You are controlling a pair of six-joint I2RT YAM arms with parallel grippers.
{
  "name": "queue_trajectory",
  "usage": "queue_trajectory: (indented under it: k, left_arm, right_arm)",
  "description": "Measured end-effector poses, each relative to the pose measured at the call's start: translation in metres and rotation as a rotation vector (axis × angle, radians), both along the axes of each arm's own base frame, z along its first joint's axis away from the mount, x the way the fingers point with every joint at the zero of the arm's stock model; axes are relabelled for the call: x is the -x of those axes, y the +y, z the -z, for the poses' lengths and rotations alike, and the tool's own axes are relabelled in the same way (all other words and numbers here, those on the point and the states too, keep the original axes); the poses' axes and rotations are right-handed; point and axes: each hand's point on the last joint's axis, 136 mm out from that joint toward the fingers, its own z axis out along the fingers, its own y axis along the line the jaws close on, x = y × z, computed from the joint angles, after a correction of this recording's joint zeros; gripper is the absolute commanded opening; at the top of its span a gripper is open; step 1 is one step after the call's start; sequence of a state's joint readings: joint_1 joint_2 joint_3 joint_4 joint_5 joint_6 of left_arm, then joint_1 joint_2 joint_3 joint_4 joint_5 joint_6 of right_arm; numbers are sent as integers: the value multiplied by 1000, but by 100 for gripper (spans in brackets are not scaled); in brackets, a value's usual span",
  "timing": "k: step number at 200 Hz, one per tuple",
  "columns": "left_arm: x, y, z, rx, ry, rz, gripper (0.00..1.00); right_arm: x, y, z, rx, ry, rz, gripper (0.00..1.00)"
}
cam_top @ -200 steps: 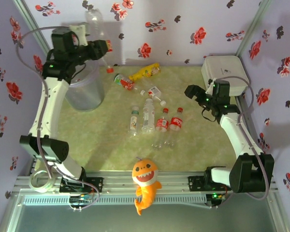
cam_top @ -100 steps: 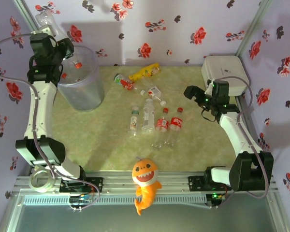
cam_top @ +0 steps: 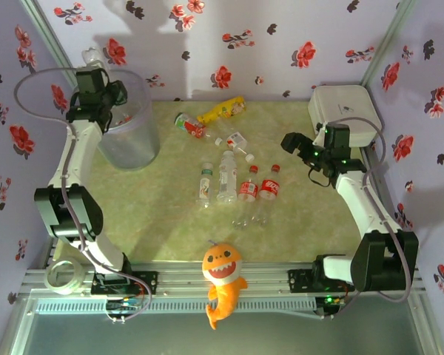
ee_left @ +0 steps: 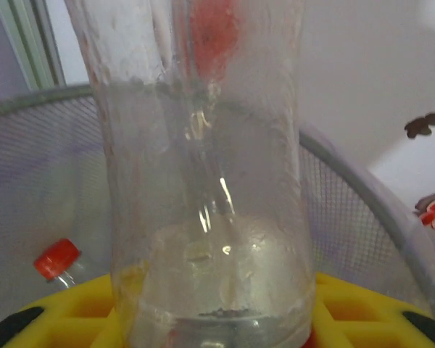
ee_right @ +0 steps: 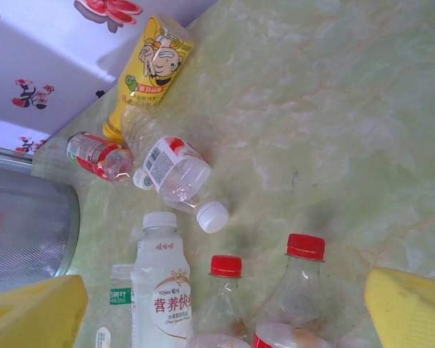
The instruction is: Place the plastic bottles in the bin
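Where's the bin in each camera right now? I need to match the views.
Top external: bin at upper left, against the back wall.
Left wrist: its meshy wall and rim curve behind the held bottle.
Right wrist: its grey wall at the left edge, mid-height.
Shared landmark: the flowered wall, next to the bin in all three.

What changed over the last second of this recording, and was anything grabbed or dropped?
The left gripper, shut on a clear bottle, swung left from right of the bin to above its open mouth. The bottle has not been let go, and nothing new was taken. The open right gripper, the bottles on the table, the plush fish and the white box stayed put.
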State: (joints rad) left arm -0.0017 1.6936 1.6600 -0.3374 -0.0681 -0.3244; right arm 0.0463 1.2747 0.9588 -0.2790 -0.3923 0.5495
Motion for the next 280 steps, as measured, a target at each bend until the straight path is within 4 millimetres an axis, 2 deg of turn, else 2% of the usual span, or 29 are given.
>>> queue_trajectory:
  k: [27,60,123,135,155,180,280]
  left_arm:
    - [3,-10,24,1,45,18,0]
    - [10,-10,59,6,118,16,0]
    - [7,-13,60,21,98,27,0]
    - [7,-14,60,23,98,29,17]
    - [7,-15,61,26,99,35,34]
    - [7,-16,61,28,99,39,46]
    - [5,-18,60,42,101,49,78]
  right_arm:
    - [-1,0,4,1,12,0,99]
    - [-2,0,8,1,24,-1,99]
    - [-1,2,11,4,32,-7,99]
    - [-1,2,12,11,32,-8,99]
    - [-1,2,13,20,34,-7,99]
    - [-1,1,13,31,32,-6,99]
    - [4,2,20,66,55,-7,99]
